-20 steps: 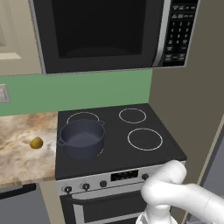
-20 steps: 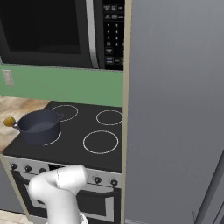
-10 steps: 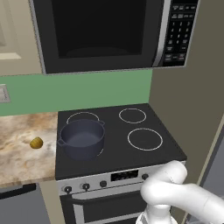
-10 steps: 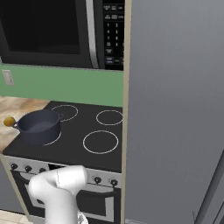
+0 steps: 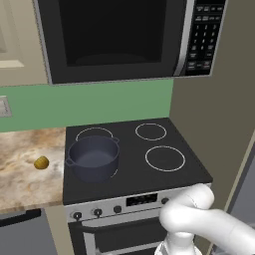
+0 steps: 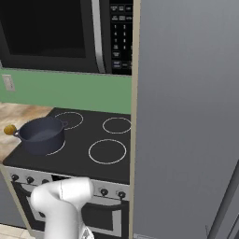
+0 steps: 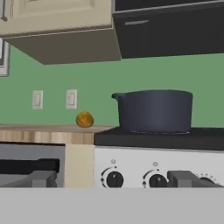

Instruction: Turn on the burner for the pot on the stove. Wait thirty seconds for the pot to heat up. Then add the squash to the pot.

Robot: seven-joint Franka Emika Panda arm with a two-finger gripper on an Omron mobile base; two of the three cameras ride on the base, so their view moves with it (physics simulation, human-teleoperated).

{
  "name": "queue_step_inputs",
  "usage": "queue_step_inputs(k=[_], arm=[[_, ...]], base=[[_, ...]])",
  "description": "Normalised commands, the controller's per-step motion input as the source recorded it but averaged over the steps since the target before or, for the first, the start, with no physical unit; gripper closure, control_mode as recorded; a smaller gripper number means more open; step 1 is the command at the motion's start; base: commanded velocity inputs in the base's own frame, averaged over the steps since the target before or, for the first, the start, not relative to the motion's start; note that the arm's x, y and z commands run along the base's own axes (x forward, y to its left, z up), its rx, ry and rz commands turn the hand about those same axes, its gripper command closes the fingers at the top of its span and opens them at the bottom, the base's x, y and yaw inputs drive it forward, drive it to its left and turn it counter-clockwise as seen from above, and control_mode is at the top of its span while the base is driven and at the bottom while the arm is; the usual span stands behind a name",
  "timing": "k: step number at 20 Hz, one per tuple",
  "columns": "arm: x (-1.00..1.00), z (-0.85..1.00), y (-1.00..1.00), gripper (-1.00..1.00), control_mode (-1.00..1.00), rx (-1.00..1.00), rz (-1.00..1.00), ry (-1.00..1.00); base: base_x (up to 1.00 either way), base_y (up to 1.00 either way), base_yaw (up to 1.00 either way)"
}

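The pot (image 5: 93, 158) serves as the landmark: it stands on the stove (image 5: 134, 172), on the front burner (image 5: 115, 174) at the side nearest the desk (image 5: 25, 169), covering most of that white ring. The pot is lidless and upright, and its inside looks bare. The squash (image 5: 41, 162) lies on the marbled desk beside the pot, apart from it and not touching. Behind the pot is another ring mark (image 5: 93, 133), and two more rings (image 5: 165, 158) lie on the far side of the cooktop from the desk. Below the pot, along the silver front panel, sits a row of black knobs (image 5: 97, 212). A black microwave (image 5: 124, 37) hangs above the pot against the green wall (image 5: 84, 104).

In the hand view the hand (image 7: 111, 178) sits low in front of the stove's panel, facing the knobs (image 7: 114, 179) beneath the pot (image 7: 154, 110), with the squash (image 7: 84, 119) beside it. Its fingers (image 7: 41, 178) are spread wide apart, pinching nothing.
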Motion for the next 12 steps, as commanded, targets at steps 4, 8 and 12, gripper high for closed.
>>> queue_step_inputs(k=[4, 8, 12], arm=[[0.3, -0.11, 0.0, -1.0, -1.0, 0.0, 0.0, 0.0], [0.22, -0.05, 0.01, -1.0, -1.0, 0.0, -0.02, 0.0], [0.12, -0.04, 0.05, -1.0, -1.0, 0.0, -0.03, 0.0]], base=[[0.0, 0.0, 0.0], [0.0, 0.0, 0.0], [0.0, 0.0, 0.0]])
